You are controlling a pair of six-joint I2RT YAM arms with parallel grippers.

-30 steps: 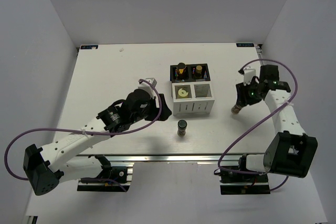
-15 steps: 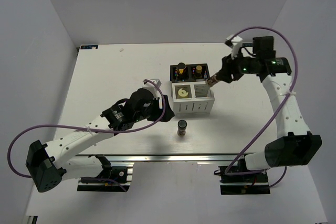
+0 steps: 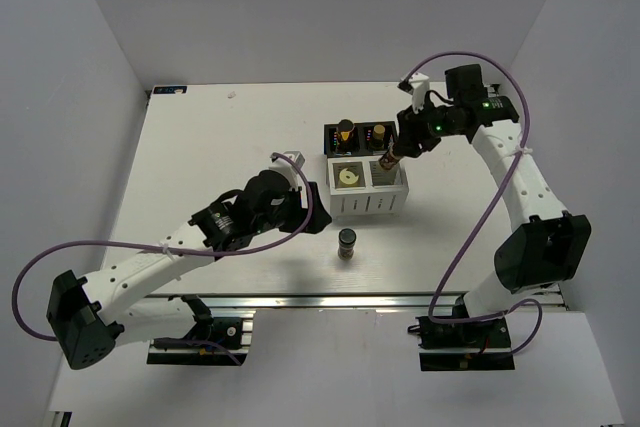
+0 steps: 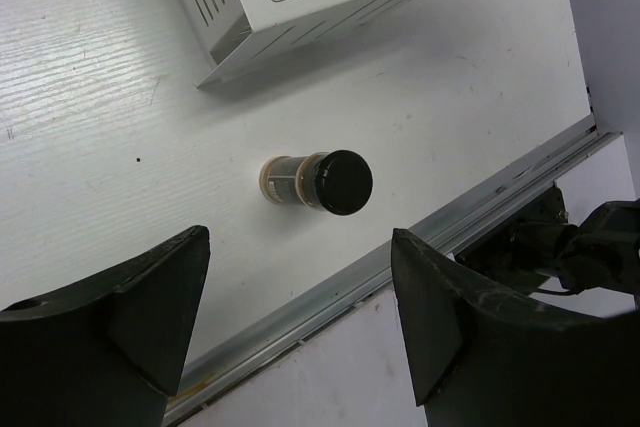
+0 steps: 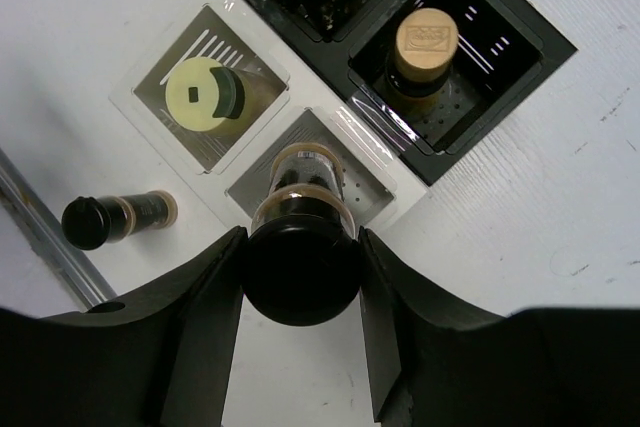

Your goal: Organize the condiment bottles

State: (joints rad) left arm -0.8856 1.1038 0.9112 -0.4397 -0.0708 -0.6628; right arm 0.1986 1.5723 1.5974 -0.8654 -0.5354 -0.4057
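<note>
Past halfway, with both tall dark bottles (image 3: 344, 133) and the cream bottle (image 3: 349, 176) boxed, clamping one brown jar (image 5: 305, 172) in the right gripper (image 5: 300, 242) over the empty compartment (image 5: 360, 202), leaving the last jar (image 4: 315, 180) on the table (image 4: 100, 97) by the left gripper (image 4: 298, 247), jaws parted.

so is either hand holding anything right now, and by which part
The right hand holds a short brown jar by its dark cap, over a white compartment of the box. The left hand is open and holds nothing.
</note>
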